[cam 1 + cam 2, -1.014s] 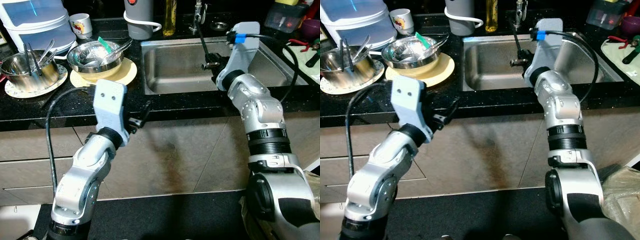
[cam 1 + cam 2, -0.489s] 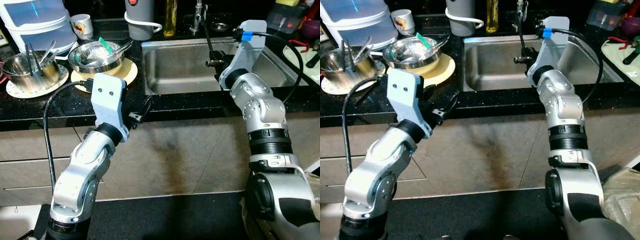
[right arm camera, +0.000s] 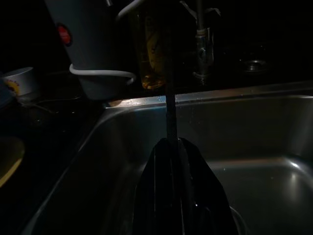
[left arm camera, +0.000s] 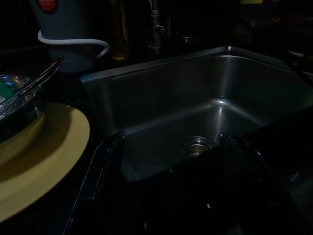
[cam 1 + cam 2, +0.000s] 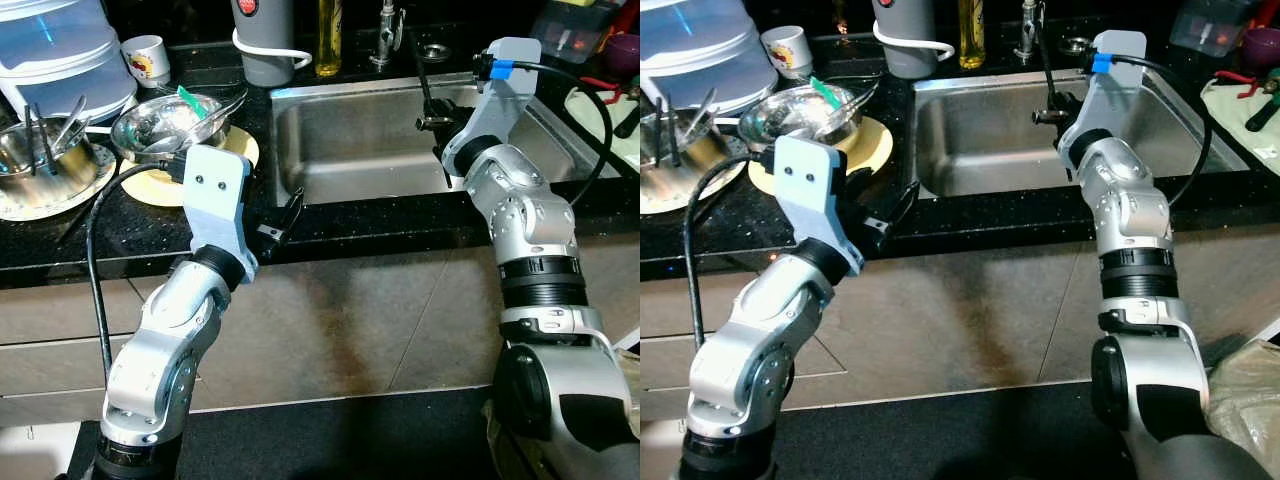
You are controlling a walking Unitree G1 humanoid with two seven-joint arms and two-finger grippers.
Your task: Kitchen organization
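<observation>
Here, counted around one landmark, the sink (image 5: 400, 130):

Sink: one steel basin is set in the black counter (image 5: 90, 235); one drain (image 4: 197, 146) is seen at its bottom.

Tap: one tap (image 5: 386, 32) is mounted behind the sink's rear rim.

Steel bowls: two are counted on the counter to the sink's left. The nearer bowl (image 5: 165, 122) is seated on a yellow plate (image 5: 235, 155); the farther bowl (image 5: 40, 165) is filled with utensils.

Cup: one white cup (image 5: 146, 59) is placed behind the bowls, well left of the sink.

Bottle: one bottle of amber liquid (image 5: 330, 38) is stood behind the sink's rear left corner, beside one grey jug (image 5: 262, 40).

Left gripper (image 5: 285, 215): it is held at the sink's front left corner, above the counter edge, fingers (image 4: 100, 169) spread wide, nothing between them.

Right gripper (image 5: 428, 85): it is raised over the sink's right half. Its fingers (image 3: 178, 188) are pressed together on a thin dark rod (image 3: 170, 98), which is pointed up toward the tap.
</observation>
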